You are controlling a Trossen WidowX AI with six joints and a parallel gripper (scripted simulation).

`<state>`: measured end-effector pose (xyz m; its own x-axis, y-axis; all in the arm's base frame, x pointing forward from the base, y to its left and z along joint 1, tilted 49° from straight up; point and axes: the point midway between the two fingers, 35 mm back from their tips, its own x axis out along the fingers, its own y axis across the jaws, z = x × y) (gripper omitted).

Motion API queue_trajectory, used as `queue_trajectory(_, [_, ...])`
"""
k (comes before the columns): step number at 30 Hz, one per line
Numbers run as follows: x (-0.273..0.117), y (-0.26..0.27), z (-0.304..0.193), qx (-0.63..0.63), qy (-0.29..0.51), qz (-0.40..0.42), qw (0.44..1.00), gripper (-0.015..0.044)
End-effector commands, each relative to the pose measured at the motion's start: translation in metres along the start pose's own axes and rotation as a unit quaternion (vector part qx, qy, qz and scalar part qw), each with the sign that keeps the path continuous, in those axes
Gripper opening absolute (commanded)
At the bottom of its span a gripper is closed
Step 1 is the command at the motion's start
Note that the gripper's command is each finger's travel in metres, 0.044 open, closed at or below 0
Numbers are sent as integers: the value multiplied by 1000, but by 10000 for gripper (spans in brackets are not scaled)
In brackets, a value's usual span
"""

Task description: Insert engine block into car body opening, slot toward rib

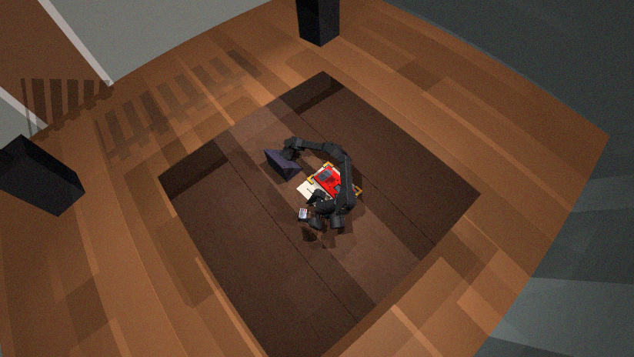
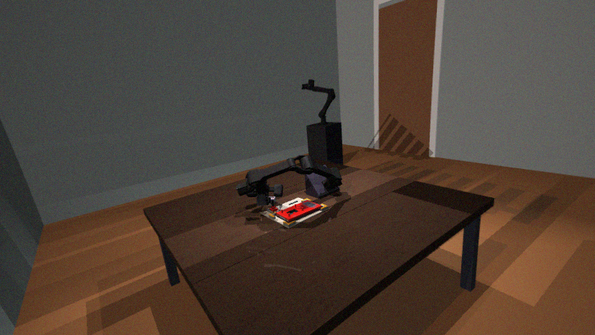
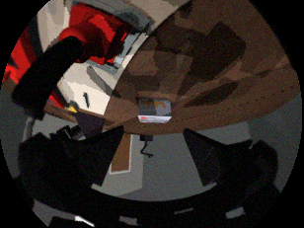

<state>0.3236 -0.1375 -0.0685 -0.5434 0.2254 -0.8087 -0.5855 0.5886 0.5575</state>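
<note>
The engine block (image 1: 302,213) (image 2: 272,199) (image 3: 154,113), small and grey-white with a little red and orange, is outside the car body, beside the white board. My gripper (image 1: 307,208) (image 2: 271,198) (image 3: 153,129) is open. In the wrist view the block shows just beyond the gap between the fingertips. I cannot tell whether it touches a finger or what it rests on. The red car body (image 1: 335,188) (image 2: 305,210) lies on the board. Its dark opening (image 2: 292,211) shows no block in it. The slot side and the rib are too small to make out.
The white board (image 1: 305,190) (image 2: 264,216) (image 3: 94,88) has yellow corner pieces. A small red part (image 2: 272,209) (image 3: 101,36) stands by the gripper, close to the board's near-gripper end. A dark purple wedge (image 1: 282,165) (image 2: 315,185) stands by the arm's base. The arm crosses over the car body.
</note>
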Motion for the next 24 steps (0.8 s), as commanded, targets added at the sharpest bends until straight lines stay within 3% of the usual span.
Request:
queue_trajectory(1, [1, 0, 0, 0, 0, 1, 1000, 440])
queue_trajectory(13, [1, 0, -1, -9, -5, 2, 1000, 440])
queue_trajectory(24, [1, 0, -12, -164, -90, -1, 982, 440])
